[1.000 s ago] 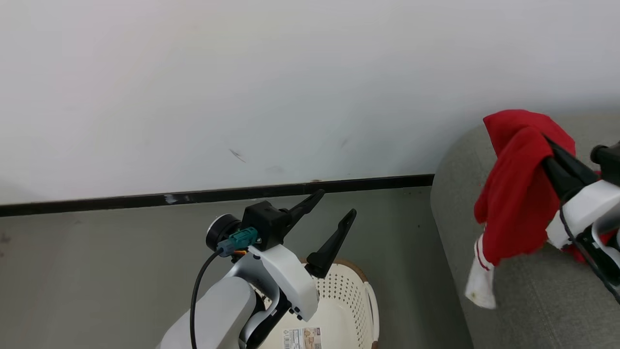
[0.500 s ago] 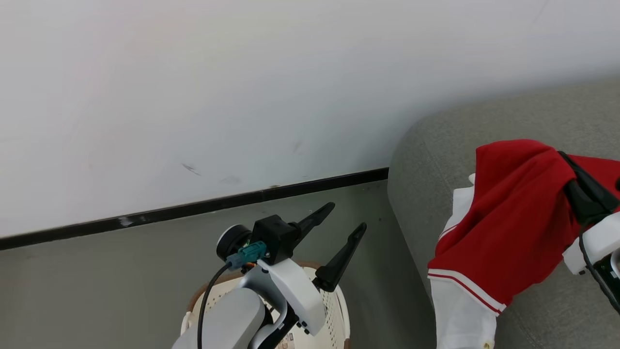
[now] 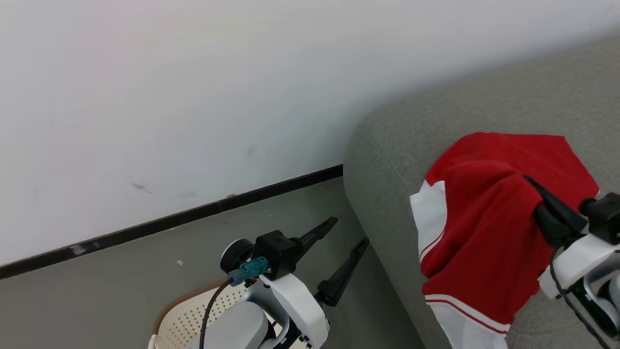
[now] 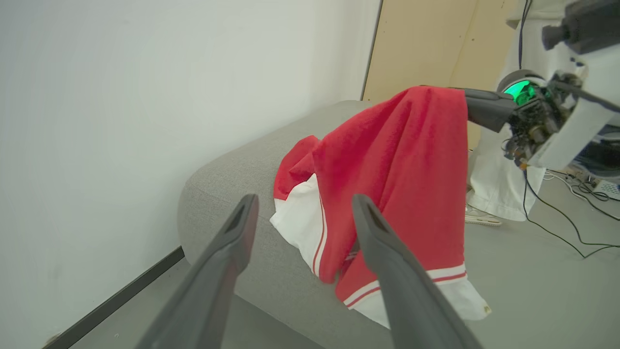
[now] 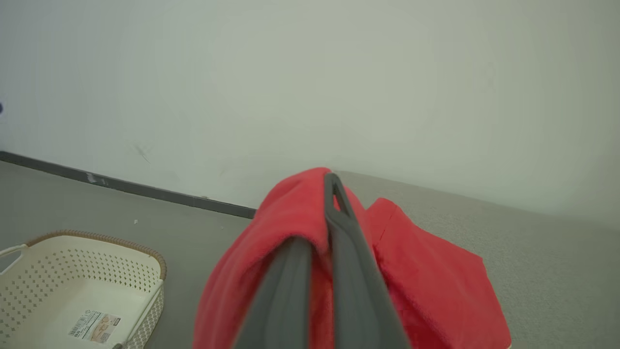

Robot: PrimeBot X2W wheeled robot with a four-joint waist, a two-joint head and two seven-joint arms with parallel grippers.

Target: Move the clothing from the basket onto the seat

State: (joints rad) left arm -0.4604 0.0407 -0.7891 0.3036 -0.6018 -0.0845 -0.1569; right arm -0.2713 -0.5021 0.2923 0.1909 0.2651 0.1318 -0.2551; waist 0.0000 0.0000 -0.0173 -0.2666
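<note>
- The basket [image 3: 170, 307] stands on the grey floor [image 3: 121, 281] nearest the robot, under the left arm; in the right wrist view its brown rim [image 5: 99, 237] and a label sticker [image 5: 94, 324] on its bottom show.
- The left tool [image 3: 349, 230] hangs above the basket's far side with its two fingers spread wide and nothing between them (in its own wrist view [image 4: 304, 199] they frame the cloth from well apart).
- The right tool [image 3: 530, 182] is clamped tight on a fold of the clothing [image 3: 484, 228], its fingers pressed together with red fabric bunched around them [image 5: 329, 184].
- The garment drapes down from that grip, and its white panel and striped hem hang over the rounded front corner of the seat [image 3: 397, 145], touching the cushion.
- More red fabric [image 5: 426, 271] lies flat on the cushion just behind; whether it is a second piece I cannot tell.
- Beyond, a black skirting strip [image 3: 193, 213] runs under the plain white wall [image 3: 193, 72].
</note>
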